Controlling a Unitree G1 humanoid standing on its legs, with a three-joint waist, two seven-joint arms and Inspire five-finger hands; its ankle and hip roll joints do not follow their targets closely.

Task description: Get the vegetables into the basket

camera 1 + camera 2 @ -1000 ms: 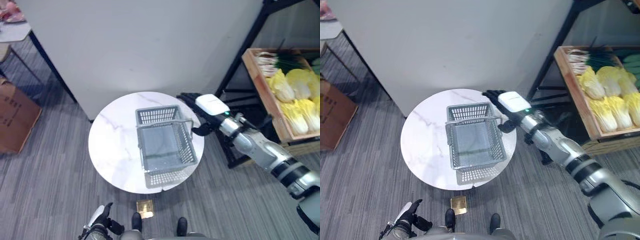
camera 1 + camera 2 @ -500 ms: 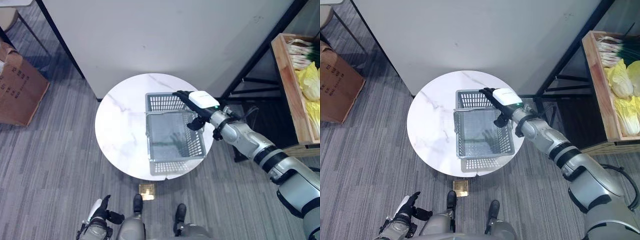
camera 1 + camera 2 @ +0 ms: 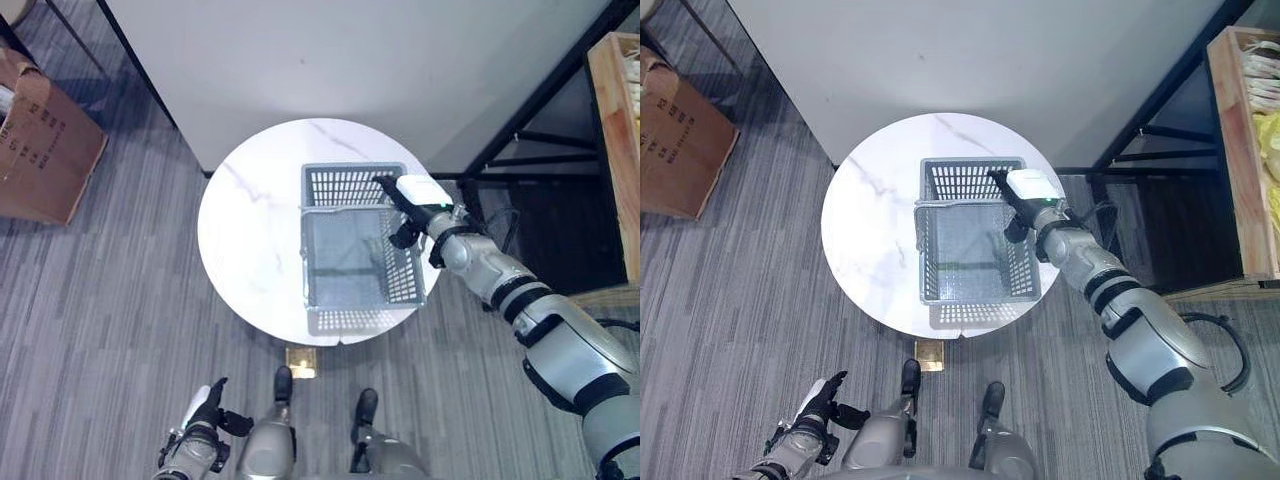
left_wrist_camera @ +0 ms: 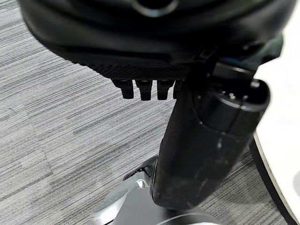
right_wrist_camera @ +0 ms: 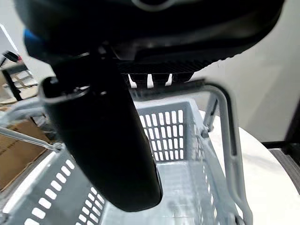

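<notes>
An empty grey plastic basket stands on the round white marble table, its handle raised. My right hand reaches in over the basket's right rim by the far corner. Its fingers are straight and lie just above the handle's bar, with the thumb hanging over the inside; it holds nothing. The vegetables, pale yellow cabbages and green onions, lie in a wooden crate on a rack far to the right. My left hand hangs beside my body, relaxed and empty.
A black metal rack frame stands between the table and the crate. A white wall panel rises behind the table. A cardboard box sits on the carpet at the left.
The camera has swung left, pushing the crate to the picture's edge. My right hand has moved from beside the basket's right side to over its rim and handle.
</notes>
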